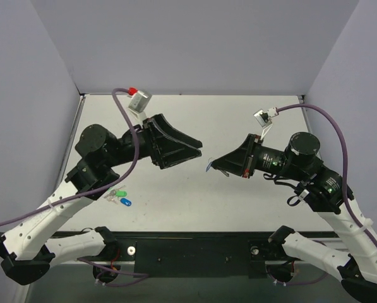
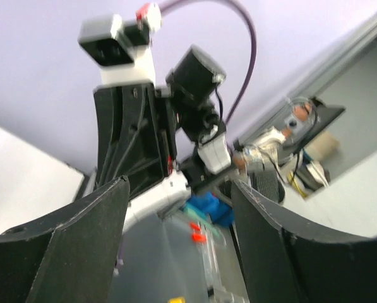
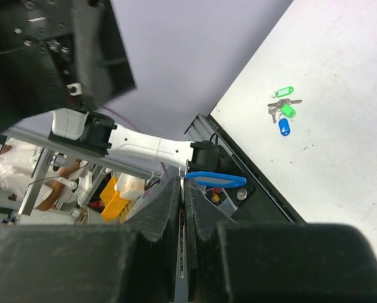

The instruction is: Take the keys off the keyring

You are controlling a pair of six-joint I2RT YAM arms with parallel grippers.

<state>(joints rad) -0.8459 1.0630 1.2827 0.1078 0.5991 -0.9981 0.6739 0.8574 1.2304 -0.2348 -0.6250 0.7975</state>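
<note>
1. Two tools face each other tip to tip in the air above a pale bench point(image 1: 239, 113), in the overhead view.
2. The right tool point(image 3: 183, 186) is closed and pinches the keyring point(image 3: 216, 180). This is a light-blue oval plastic tag with a pale centre, and it sticks out sideways from the fingertips.
3. Overhead, the keyring point(image 1: 209, 166) sits at the tip of the right tool point(image 1: 215, 165), between the two tools and clear of the bench.
4. The left tool point(image 2: 180, 183) is open, with its fingers spread wide and nothing between them. Overhead, the left tool point(image 1: 199, 149) is near the keyring but apart from it.
5. The key is likely the small grey sliver just under the right tool's fingertips in the overhead view. I cannot tell whether it hangs from the ring. The thin metal ring shows as a loop at the tag's end.
6. A bunch point(image 1: 117, 197) of green and dark blue tags with keys lies on the bench by the left arm, well apart from both tools. It is not part of the task.
7. Handling, as a judgement: the keyring is very light. Its tag looks stiff and smooth, so it could swivel in a pinch.
8. A key this small would be hard, thin and slippery. It is probably best taken flat-face between the pads, close to the ring.
9. The ring is likely springy wire, so the key would need sliding around its coil, not a straight pull.
</note>
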